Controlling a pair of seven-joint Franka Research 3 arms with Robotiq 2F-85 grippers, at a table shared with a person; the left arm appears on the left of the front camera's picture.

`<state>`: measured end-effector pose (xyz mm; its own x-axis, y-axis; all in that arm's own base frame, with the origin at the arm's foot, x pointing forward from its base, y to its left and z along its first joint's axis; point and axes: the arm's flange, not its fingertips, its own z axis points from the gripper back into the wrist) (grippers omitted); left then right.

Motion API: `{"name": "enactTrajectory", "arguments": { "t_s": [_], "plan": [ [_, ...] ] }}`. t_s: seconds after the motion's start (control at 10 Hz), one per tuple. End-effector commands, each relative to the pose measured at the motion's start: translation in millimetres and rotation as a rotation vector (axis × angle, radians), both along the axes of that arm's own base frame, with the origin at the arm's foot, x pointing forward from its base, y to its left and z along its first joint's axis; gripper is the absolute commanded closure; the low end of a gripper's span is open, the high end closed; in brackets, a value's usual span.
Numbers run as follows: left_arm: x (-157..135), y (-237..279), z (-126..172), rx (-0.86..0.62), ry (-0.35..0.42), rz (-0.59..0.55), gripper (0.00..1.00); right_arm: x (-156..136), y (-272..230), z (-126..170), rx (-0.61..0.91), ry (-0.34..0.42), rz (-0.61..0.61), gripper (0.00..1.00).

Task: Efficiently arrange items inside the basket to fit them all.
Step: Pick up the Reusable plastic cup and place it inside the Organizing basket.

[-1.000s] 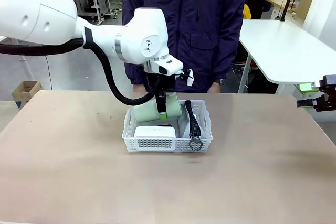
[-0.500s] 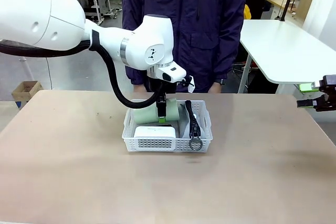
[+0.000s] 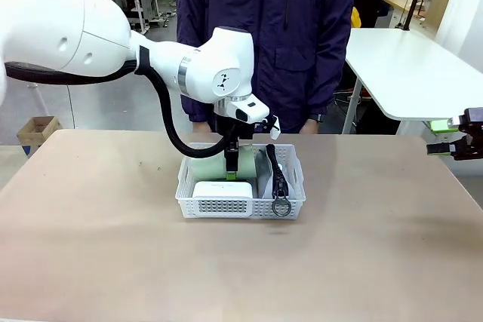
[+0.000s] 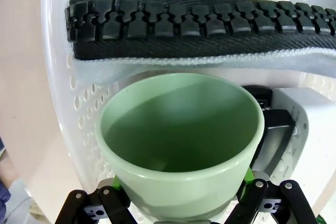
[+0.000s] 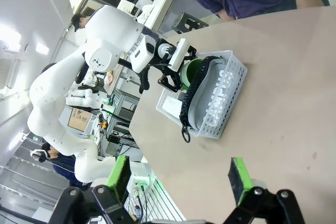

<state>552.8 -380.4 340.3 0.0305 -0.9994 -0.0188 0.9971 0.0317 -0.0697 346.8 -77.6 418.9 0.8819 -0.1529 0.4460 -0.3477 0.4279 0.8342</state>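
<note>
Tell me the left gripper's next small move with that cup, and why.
Probably open and lift away: the left gripper grips the pale green cup on its side inside the white basket, beside the grey pouch and behind the white box.

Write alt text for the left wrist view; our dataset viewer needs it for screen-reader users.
The left pincer grips a pale green cup lying on its side, mouth toward the camera, inside the white basket. Above it lies a grey pouch with a chunky black zipper; a white box and a black object sit at right.
</note>
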Motion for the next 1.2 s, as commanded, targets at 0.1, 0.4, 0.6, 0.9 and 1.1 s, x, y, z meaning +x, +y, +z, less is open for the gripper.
{"name": "enactTrajectory", "arguments": {
  "t_s": [0.1, 0.4, 0.6, 0.9, 1.1],
  "plan": [
    [4.5, -5.3, 4.7, 0.028, -0.015, 0.001, 0.00, -2.3, -1.3, 0.3, -0.005, -0.004, 0.009, 0.00],
    [3.2, -5.1, 4.7, 0.048, -0.027, -0.030, 0.00, -2.3, -1.3, 0.3, -0.005, -0.004, 0.009, 0.00],
    [0.8, -2.4, 9.6, 0.029, -0.041, -0.031, 0.00, -2.3, -1.3, 0.3, -0.005, -0.004, 0.009, 0.00],
    [-8.9, 19.2, 41.9, -0.060, -0.064, -0.024, 0.00, -2.3, -1.3, 0.3, -0.005, -0.004, 0.009, 0.00],
    [-30.1, 66.7, 91.2, -0.222, -0.043, 0.040, 0.00, -2.3, -1.3, 0.3, -0.005, -0.004, 0.009, 0.00]
  ]
}}
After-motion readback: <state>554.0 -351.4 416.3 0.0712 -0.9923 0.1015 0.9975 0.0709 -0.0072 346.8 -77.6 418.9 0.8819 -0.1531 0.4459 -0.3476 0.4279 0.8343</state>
